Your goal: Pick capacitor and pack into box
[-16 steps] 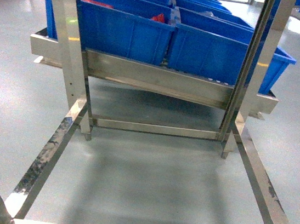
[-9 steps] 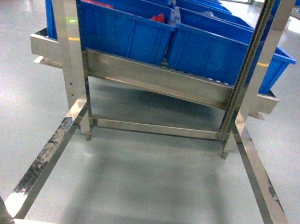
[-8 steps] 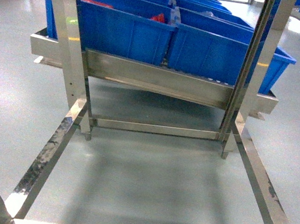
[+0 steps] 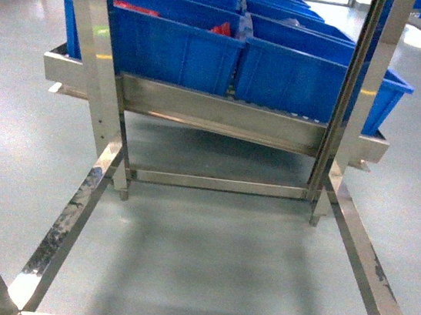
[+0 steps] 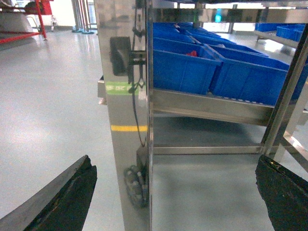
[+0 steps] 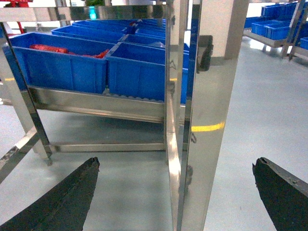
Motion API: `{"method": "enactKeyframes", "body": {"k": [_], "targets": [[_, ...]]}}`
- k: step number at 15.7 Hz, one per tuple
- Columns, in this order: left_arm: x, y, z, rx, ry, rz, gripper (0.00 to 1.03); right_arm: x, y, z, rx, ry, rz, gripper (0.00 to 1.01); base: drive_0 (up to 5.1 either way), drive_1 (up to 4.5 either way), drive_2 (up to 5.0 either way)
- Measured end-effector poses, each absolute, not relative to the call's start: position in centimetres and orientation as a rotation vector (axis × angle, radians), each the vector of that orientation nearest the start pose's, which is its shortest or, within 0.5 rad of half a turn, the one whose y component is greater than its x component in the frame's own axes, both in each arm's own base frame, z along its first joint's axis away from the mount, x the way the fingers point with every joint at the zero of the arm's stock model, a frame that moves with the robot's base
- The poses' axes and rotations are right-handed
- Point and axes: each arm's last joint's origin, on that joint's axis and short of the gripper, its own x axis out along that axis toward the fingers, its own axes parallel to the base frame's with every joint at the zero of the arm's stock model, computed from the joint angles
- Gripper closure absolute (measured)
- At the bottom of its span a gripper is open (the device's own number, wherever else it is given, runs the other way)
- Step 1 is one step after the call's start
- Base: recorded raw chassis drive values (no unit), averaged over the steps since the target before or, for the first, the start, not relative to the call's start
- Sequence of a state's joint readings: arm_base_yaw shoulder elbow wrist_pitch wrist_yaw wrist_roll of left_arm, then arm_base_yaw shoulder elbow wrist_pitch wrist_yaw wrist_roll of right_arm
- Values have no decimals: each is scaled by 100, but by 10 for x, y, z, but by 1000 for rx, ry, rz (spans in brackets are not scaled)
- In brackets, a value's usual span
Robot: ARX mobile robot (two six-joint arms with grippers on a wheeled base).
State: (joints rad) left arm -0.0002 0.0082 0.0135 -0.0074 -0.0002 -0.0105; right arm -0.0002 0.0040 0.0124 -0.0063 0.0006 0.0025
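The capacitor and the box are out of view in every view. My left gripper (image 5: 174, 163) is open, its two dark fingertips (image 5: 72, 192) spread wide on either side of a steel upright (image 5: 127, 120), with nothing between them but that post and the floor. My right gripper (image 6: 176, 162) is also open and empty, and its fingers (image 6: 72, 192) straddle another shiny upright (image 6: 202, 120). Neither gripper shows in the head view.
Large blue bins (image 4: 170, 47) sit in rows on a steel rack shelf (image 4: 216, 115) ahead; some hold red items (image 4: 222, 27). Steel frame bars (image 4: 71, 217) run along the grey floor on both sides. More blue bins (image 6: 274, 29) stand at the far right.
The head view has shifted slightly: the frame's near bar sits a little lower in the picture. Nothing else has visibly moved.
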Motion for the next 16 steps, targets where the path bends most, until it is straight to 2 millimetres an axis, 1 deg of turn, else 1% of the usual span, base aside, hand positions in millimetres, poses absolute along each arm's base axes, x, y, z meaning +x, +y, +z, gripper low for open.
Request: {"method": "enactKeyframes", "body": {"k": [16], "targets": [[97,0,167,0,-2,2,5,97,0,167,2,-3,0,3,0,0,0]]}}
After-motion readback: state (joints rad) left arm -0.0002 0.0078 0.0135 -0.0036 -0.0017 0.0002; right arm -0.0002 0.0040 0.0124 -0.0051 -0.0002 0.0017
